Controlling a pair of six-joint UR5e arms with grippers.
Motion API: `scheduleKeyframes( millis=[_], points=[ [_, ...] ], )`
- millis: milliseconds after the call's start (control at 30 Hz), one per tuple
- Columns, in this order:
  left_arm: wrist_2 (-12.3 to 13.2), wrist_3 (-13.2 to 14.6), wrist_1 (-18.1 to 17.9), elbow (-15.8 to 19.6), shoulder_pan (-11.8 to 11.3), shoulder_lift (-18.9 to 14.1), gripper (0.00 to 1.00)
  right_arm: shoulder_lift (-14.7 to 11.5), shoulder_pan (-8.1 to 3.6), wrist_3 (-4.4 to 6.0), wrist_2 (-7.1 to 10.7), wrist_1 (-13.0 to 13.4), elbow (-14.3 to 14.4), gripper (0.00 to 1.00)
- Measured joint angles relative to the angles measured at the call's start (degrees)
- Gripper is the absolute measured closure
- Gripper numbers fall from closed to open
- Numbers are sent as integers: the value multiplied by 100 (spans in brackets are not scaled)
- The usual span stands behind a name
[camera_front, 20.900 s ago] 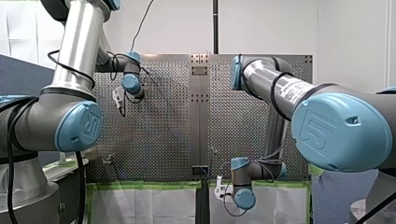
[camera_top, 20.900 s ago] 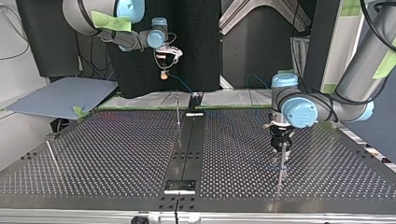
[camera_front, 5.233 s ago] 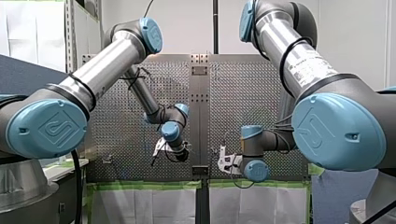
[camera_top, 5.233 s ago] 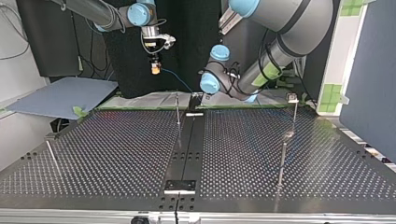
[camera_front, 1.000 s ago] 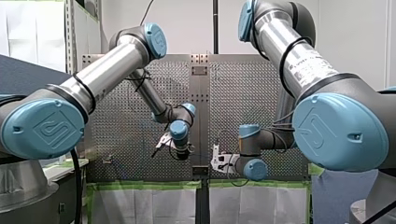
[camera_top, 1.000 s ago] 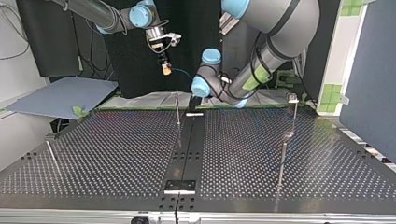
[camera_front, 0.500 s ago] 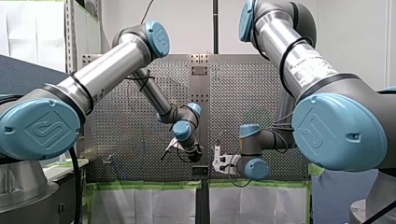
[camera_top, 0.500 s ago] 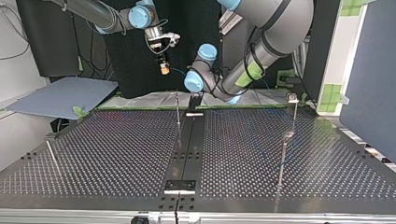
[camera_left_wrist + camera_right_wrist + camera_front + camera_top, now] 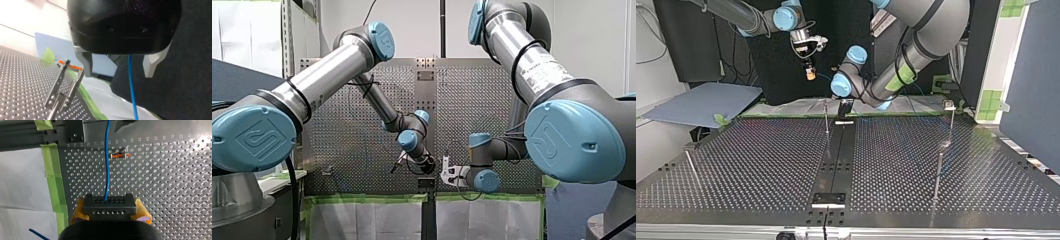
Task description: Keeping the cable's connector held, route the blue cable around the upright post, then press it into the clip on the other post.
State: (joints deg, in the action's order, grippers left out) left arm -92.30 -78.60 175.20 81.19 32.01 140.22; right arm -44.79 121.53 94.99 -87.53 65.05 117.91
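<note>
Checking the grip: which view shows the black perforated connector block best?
Right wrist view: the black perforated connector block sits between my right gripper's yellow pads, blue cable leaving it. Top and front views show only the distant gripper; left wrist view misses it.

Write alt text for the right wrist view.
My right gripper, yellow-padded, clamps a black connector; the blue cable runs from it ahead over the perforated table, passing close by an orange-marked clip. Green tape lines the table's edge.
</note>
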Motion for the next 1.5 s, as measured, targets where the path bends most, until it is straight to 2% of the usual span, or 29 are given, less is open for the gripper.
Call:
scheduleKeyframes(
  millis=[200, 600, 633, 667, 700, 767, 833, 867, 1267, 1500],
  points=[
    [17, -71, -1, 0, 6, 0, 1, 0, -8, -2, -2, 3, 0, 100],
    [-234, -477, -185, 0, 2, 2, 1, 0, -1, -4, 16, -7, 0, 100],
    [-245, -509, -203, 0, 1, 3, 5, 0, 5, -4, 19, -8, -1, 100],
    [-259, -549, -226, -1, -2, 3, 18, 0, 10, -5, 21, -6, -1, 100],
    [-268, -578, -244, 0, -4, 4, 18, 0, 15, -5, 23, -3, -1, 100],
    [-286, -652, -277, 0, -7, 6, 28, -1, 25, -9, 27, 8, -1, 100],
    [-290, -714, -293, 0, -12, 6, 28, -1, 30, -8, 30, 14, -4, 100],
    [-289, -753, -299, 0, -17, 6, 23, -2, 30, -8, 31, 17, -3, 100],
    [-247, -1069, -437, 0, -74, 27, 23, -7, 40, -5, 33, 24, -5, 100],
    [-224, -1009, -285, 0, -87, 236, 23, -7, 43, -6, 47, 34, -2, 100]
  ],
)
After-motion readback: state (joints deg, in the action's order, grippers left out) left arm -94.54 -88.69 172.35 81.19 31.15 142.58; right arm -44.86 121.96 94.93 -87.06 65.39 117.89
